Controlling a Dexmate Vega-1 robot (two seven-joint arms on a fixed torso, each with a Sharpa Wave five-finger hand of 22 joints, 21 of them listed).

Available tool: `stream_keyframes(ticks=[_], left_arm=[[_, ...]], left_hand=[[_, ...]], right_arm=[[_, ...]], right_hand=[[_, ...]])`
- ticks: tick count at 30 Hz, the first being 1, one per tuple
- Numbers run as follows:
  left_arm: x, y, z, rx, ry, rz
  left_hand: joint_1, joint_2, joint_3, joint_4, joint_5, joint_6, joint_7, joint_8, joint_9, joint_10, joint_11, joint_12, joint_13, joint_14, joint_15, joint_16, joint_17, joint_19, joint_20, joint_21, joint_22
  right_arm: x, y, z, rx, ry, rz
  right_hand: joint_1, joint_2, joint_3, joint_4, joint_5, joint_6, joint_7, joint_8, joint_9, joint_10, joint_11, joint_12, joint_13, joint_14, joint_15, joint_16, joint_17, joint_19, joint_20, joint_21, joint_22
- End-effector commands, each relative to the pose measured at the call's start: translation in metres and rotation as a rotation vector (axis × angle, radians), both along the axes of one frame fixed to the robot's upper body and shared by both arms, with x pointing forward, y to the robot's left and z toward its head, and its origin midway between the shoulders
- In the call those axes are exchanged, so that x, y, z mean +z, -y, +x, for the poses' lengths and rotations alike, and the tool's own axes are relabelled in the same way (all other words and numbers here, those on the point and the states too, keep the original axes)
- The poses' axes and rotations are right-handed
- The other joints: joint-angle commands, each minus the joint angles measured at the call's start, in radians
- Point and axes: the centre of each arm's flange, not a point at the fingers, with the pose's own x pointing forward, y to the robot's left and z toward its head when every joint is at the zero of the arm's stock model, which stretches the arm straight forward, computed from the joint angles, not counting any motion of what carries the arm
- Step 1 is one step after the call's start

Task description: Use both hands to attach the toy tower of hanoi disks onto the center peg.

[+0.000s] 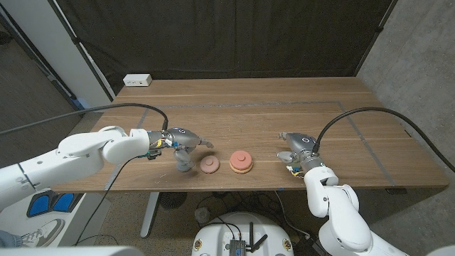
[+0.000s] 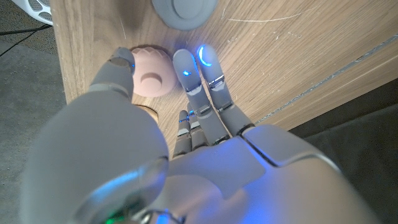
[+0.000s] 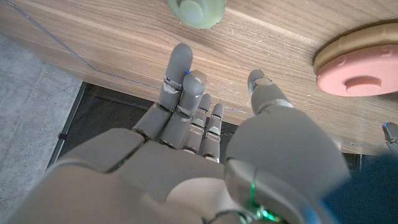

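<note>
Sitting near the front edge of the wooden table (image 1: 284,99), between the two hands, is the peg base (image 1: 241,163): a round tan base with a pink disk stacked on it, the disk's short pink knob standing up at the centre. Just beside it, on the robot's left, a smaller pale pink disk (image 1: 208,165) is lying flat. The left hand (image 1: 181,144) is hovering close to this disk, fingers spread, holding nothing. The left wrist view is also showing a grey round disk (image 2: 184,12). The right hand (image 1: 297,149) is waiting open beside the base; its wrist view is showing a pale green disk (image 3: 196,12).
</note>
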Motion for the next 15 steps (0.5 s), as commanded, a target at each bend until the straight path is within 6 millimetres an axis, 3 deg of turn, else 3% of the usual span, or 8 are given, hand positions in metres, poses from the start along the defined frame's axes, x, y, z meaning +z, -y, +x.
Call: stream_keyframes(ticks=[1,15], left_arm=[[-0.0051,0.0053,0.0034,-0.026,-0.005,0.006],[-0.0121,0.0098,0.0049,-0.025,0.042,0.017]], left_hand=[[0.008,-0.007,0.001,0.000,-0.002,0.015,-0.001,0.009,0.002,0.016,-0.001,0.008,0.000,0.005,-0.079,0.010,0.004,0.010,-0.140,0.011,0.000],[0.016,0.001,0.001,0.002,-0.001,0.046,-0.009,0.021,0.001,0.048,-0.013,0.020,-0.003,0.018,-0.079,0.020,0.003,0.018,-0.140,0.018,-0.001]], right_arm=[[0.0017,0.0016,0.0031,0.001,-0.001,-0.004],[0.0019,0.0038,0.0037,-0.001,0.006,0.001]], right_hand=[[-0.004,0.004,0.004,0.004,0.009,0.008,0.000,-0.004,0.004,0.011,0.001,-0.002,0.005,0.009,-0.069,0.002,0.004,-0.004,-0.108,0.003,-0.001],[0.000,0.006,0.003,0.003,0.011,0.012,0.001,-0.005,0.004,0.015,0.000,-0.003,0.006,0.016,-0.069,0.001,0.007,-0.002,-0.108,0.004,0.000]])
